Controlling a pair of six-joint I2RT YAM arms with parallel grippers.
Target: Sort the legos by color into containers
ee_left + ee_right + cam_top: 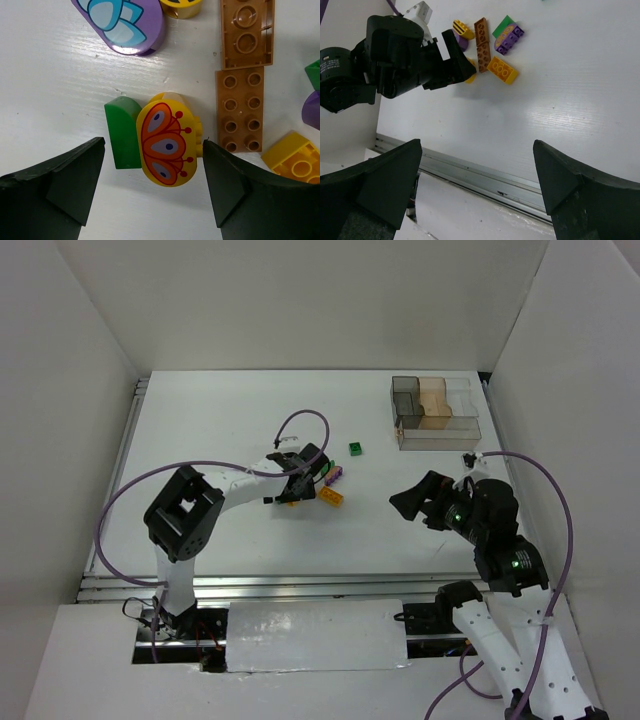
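Note:
In the left wrist view a yellow lego printed with an orange butterfly lies against a green rounded lego. My left gripper stands open astride both; its right finger is almost at the yellow studs. Around them lie a purple flower-printed lego, two brown plates and a yellow brick. From above, my left gripper is at the cluster and a lone green lego sits behind it. The containers stand far right. My right gripper hovers open and empty.
A metal rail runs along the table's near edge, also under my right gripper. White walls enclose the table on three sides. A purple cable loops over the left arm. One tray compartment looks orange-brown.

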